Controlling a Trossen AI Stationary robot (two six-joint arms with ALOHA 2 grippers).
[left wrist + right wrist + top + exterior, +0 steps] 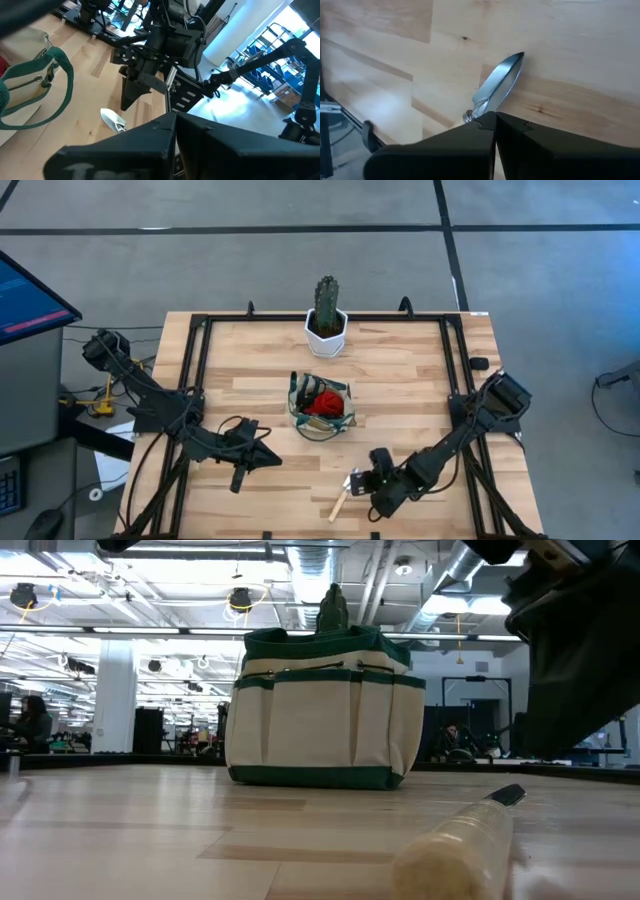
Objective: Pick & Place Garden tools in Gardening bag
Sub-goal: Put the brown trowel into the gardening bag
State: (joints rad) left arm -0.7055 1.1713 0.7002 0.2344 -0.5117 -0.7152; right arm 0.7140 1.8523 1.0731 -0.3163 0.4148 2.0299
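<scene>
One shiny pointed metal trowel (497, 85)

The table (400, 370) is made of light wooden planks, with a black frame along its edges. Near its middle stands the gardening bag (321, 407), cream with green trim, and something red shows inside it. Behind the bag, close to the far edge, stands a white pot with a green cactus (327, 325). In front of the bag, toward the near edge, lies a trowel (345, 492) with a wooden handle and a metal blade, flat on the wood.
</scene>
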